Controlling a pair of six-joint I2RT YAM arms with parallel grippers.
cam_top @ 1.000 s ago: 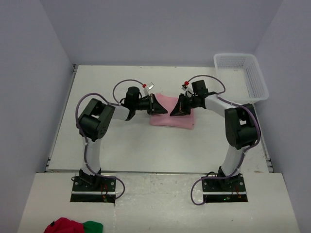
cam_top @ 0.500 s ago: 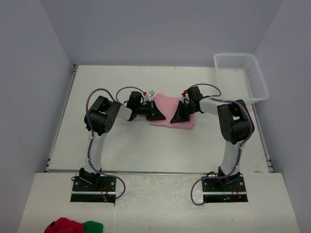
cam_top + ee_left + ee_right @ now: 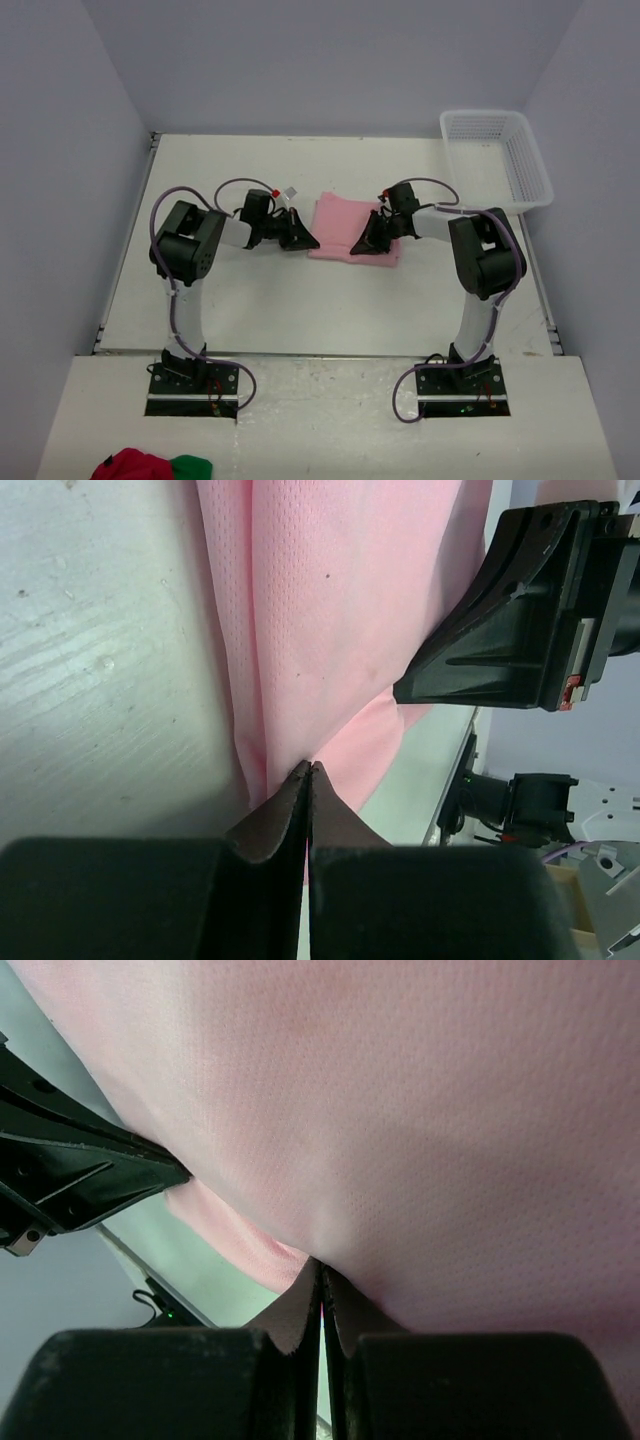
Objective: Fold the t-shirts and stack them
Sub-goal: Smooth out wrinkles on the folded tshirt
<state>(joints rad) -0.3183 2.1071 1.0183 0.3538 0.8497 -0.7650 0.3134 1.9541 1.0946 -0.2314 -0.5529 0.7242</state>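
Noted the folded pink t-shirt flat near the middle of the table; found the left gripper clenched, tips at its left edge; found the right gripper clenched, tips on the cloth.

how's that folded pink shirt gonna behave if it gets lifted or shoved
The pink t-shirt is probably floppy: it lies folded in soft layers, so lifting one edge would likely let the rest droop. Its fine mesh knit looks thin, so likely light. Pushed on the table, it would probably bunch rather than slide whole.
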